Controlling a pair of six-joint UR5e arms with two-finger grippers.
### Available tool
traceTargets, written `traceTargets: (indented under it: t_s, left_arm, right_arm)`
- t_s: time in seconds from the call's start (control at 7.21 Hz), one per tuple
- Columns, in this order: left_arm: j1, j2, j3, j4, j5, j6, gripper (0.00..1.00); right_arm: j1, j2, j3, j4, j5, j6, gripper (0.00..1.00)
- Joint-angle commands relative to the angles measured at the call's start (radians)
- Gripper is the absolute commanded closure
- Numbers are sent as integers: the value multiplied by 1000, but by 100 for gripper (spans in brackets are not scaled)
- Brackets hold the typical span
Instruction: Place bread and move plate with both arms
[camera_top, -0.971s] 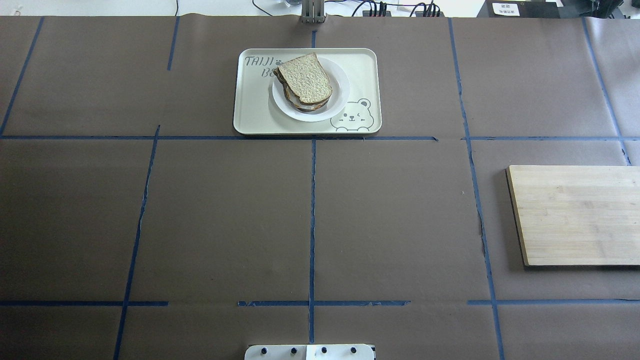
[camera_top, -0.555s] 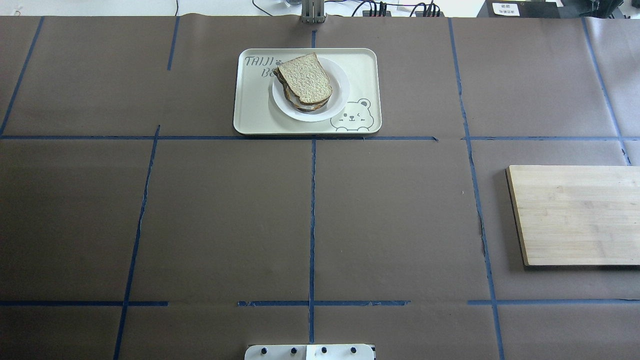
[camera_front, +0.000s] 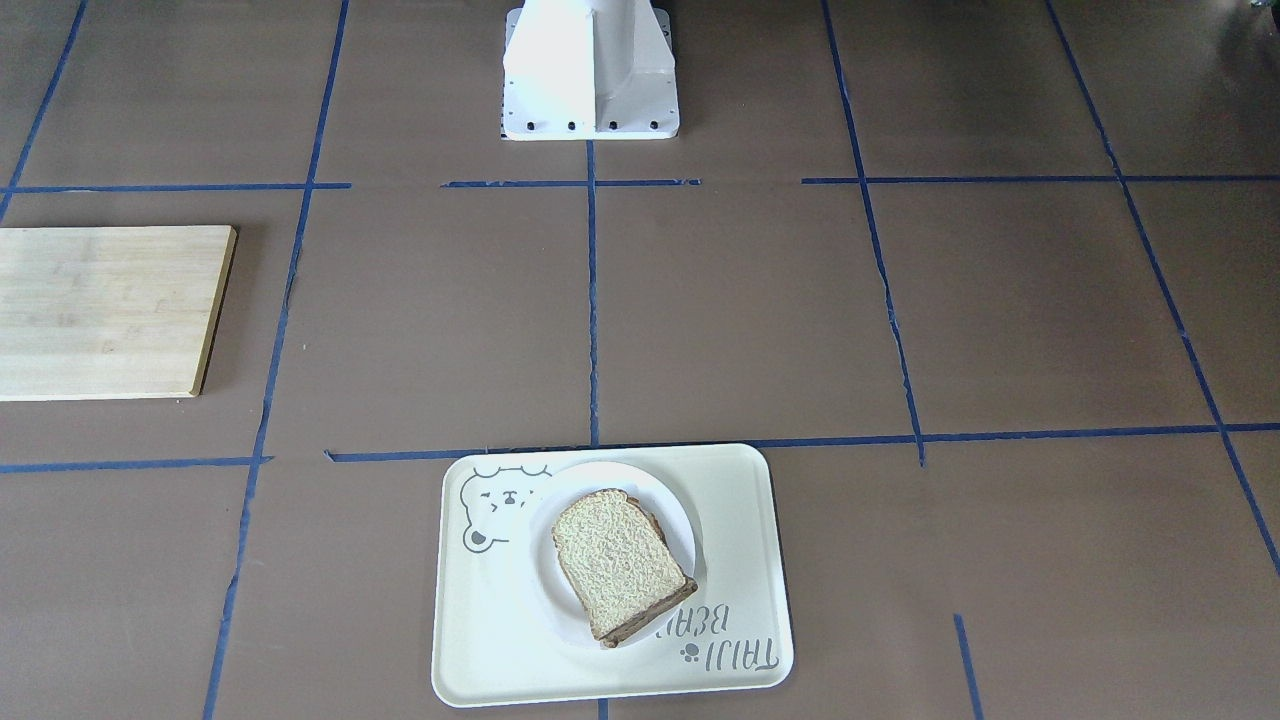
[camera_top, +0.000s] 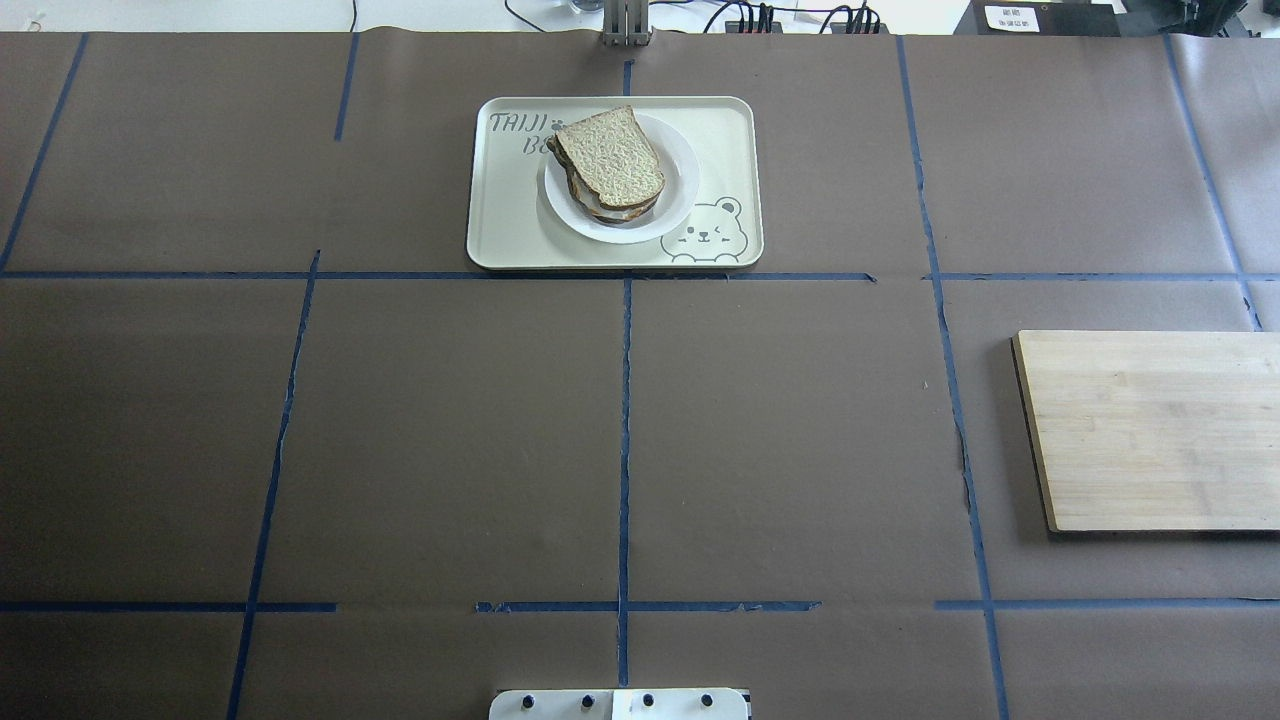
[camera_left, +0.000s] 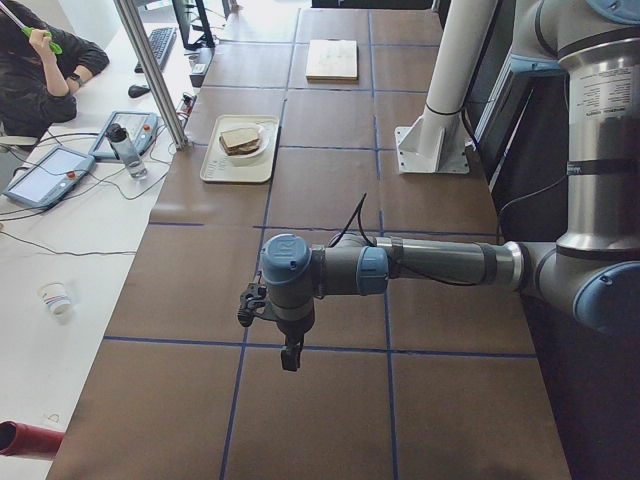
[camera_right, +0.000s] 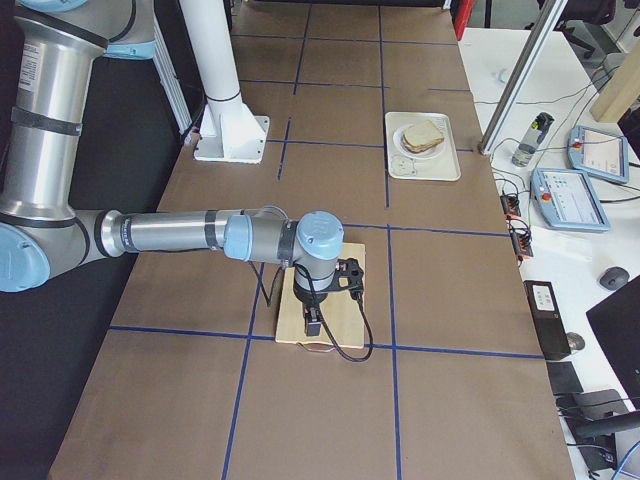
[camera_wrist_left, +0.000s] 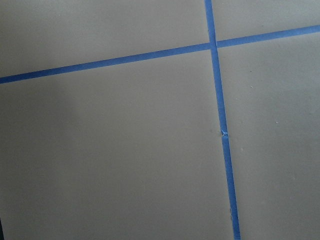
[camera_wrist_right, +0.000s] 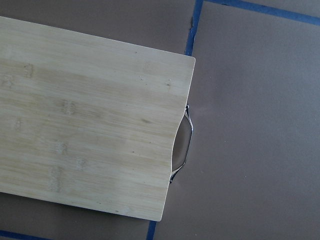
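Note:
The bread (camera_top: 610, 155) lies as the top slice of a stack on the white plate (camera_top: 682, 188). It also shows in the front-facing view (camera_front: 615, 562), with the plate (camera_front: 600, 478) under it. The plate sits on a cream bear tray (camera_top: 510, 220) at the table's far middle. My left gripper (camera_left: 290, 355) hangs over bare table far from the tray and shows only in the exterior left view. My right gripper (camera_right: 312, 325) hangs over a wooden cutting board and shows only in the exterior right view. I cannot tell whether either gripper is open or shut. Neither wrist view shows its fingers.
A bamboo cutting board (camera_top: 1150, 430) with a metal handle (camera_wrist_right: 186, 145) lies on my right side. The white pedestal (camera_front: 590, 70) stands at the near middle edge. Blue tape lines cross the brown table cover. An operator (camera_left: 40, 70) sits beyond the far edge, with tablets and a bottle.

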Motion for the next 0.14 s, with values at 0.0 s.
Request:
traceTargets:
  t_s: [0.0]
  left_arm:
    - [0,0,-3,0,0,0,0]
  right_arm:
    - [0,-1,0,0,-1,-2,0]
